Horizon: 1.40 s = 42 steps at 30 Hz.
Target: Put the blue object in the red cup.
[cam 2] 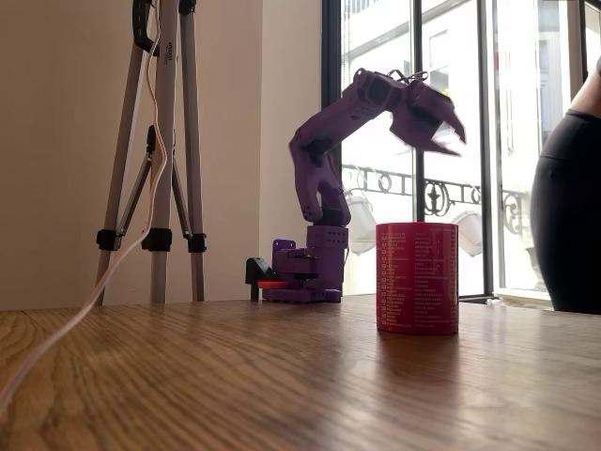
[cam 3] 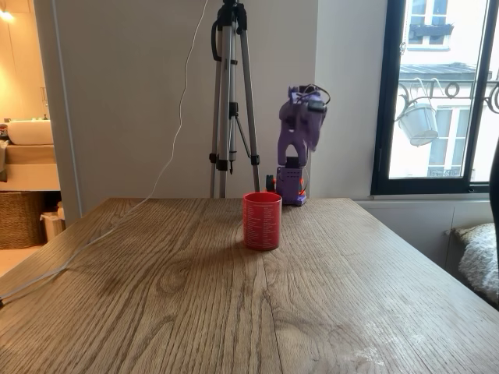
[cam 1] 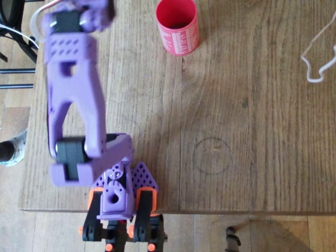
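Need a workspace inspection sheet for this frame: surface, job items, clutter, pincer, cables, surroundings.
Surface: wooden table, faint drawn circle on it.
Job's things: red cup upright on the table, apart from the arm.
Clutter: nothing seen.
Grippers: pincer raised in the air, higher than the cup's rim, blurred; open or shut unclear; empty.
Cables: white cable lies on the table.
Surroundings: tripod, window, person at the edge.

Grained wooden table (cam 3: 234,312), matt plastic arm (cam 1: 73,100)
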Available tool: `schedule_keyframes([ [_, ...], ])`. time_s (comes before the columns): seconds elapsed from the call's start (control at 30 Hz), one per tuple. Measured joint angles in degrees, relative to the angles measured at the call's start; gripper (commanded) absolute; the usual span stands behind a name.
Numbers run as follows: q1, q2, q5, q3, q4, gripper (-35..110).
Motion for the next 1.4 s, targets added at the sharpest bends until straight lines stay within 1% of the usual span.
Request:
schedule_keyframes([
  [0.03,-0.3,1.2,0.4,0.7,0.4,0],
  [0.1,-4.3,6.9,0.7,6.0,4.4,0],
  [0.13,-7.0,11.9,-0.6,9.0,6.8,0],
  [0.27,-6.6,35.3,-2.9,16.3,11.7,0],
  [0.37,-6.4,48.1,-4.0,25.0,11.9,0],
  [0.43,-7.6,52.4,-4.4,32.2,10.9,0],
  [0.53,-7.2,53.8,-4.3,35.7,10.6,0],
  [0.6,-6.9,56.6,-4.3,38.8,7.8,0],
  [0.7,-6.4,59.9,-3.5,51.3,0.4,0],
  [0.77,-5.3,62.1,-2.6,61.3,-1.5,0],
  [0.83,-4.4,61.8,-1.1,66.7,-1.1,0],
  [0.93,-4.2,62.5,0.2,68.5,-1.1,1],
  [1.03,-0.8,62.9,3.7,72.5,-0.3,1],
  [1.17,0.6,63.2,6.1,74.1,-0.3,1],
  [1.4,1.0,62.7,6.3,74.2,-0.3,1],
])
